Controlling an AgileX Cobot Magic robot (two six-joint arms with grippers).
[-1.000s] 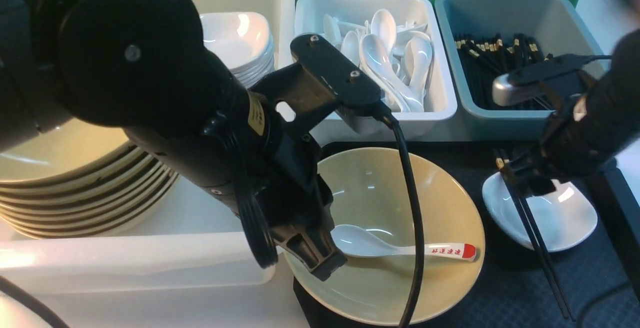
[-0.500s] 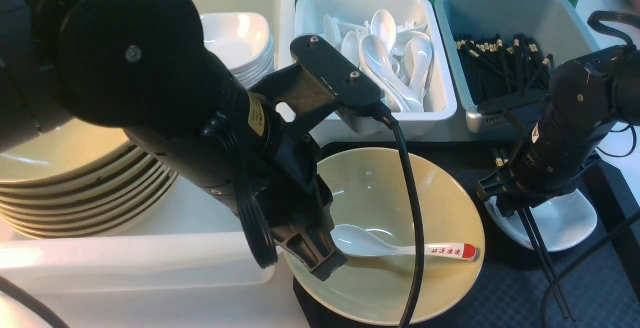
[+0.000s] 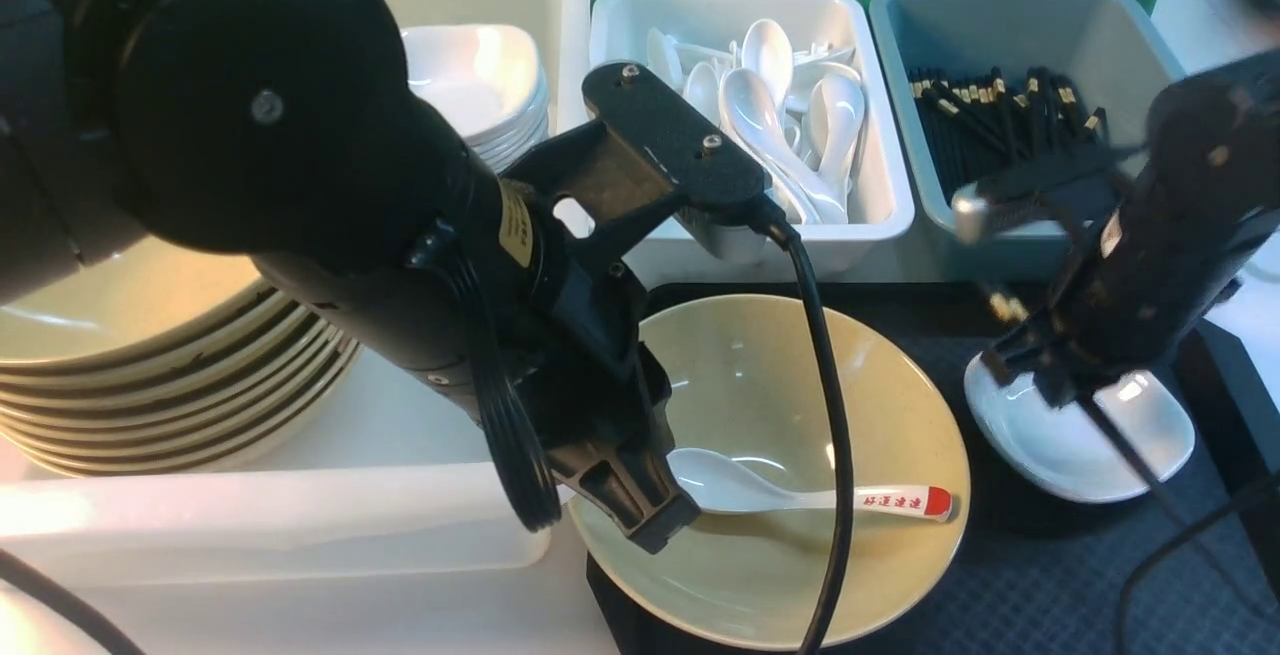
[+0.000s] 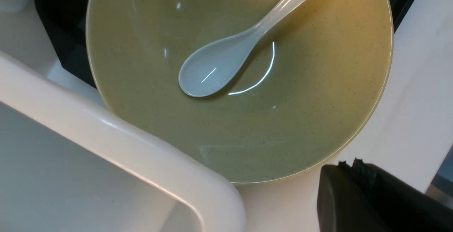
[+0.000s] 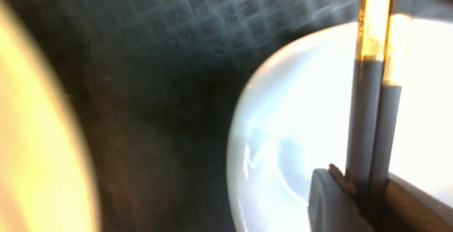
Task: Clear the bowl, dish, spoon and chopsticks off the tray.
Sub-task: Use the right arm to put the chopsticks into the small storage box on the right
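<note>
The olive-tan bowl (image 3: 740, 385) sits on the black tray (image 3: 1040, 585), with the red-tipped white spoon (image 3: 800, 500) lying inside it. My left gripper (image 3: 650, 525) hangs shut and empty above the bowl's left part; the left wrist view shows its closed tips (image 4: 348, 163) beside the bowl (image 4: 247, 129) and spoon (image 4: 219, 65). My right gripper (image 3: 1055, 385) is over the small white dish (image 3: 1090, 445), shut on the black chopsticks (image 3: 1140, 475). In the right wrist view the chopsticks (image 5: 368, 118) run out from between the jaws of that gripper (image 5: 368, 184) above the dish (image 5: 300, 136).
A white tub (image 3: 300, 525) on the left holds a stack of tan bowls (image 3: 150, 355) and stacked white dishes (image 3: 470, 85). Behind the tray stand a white bin of spoons (image 3: 870, 205) and a grey-blue bin (image 3: 960, 245) of chopsticks. The left arm's cable crosses the bowl.
My right gripper has closed on the chopsticks over the dish, and their thin ends have swung to the right off the tray. The left arm has barely moved.
</note>
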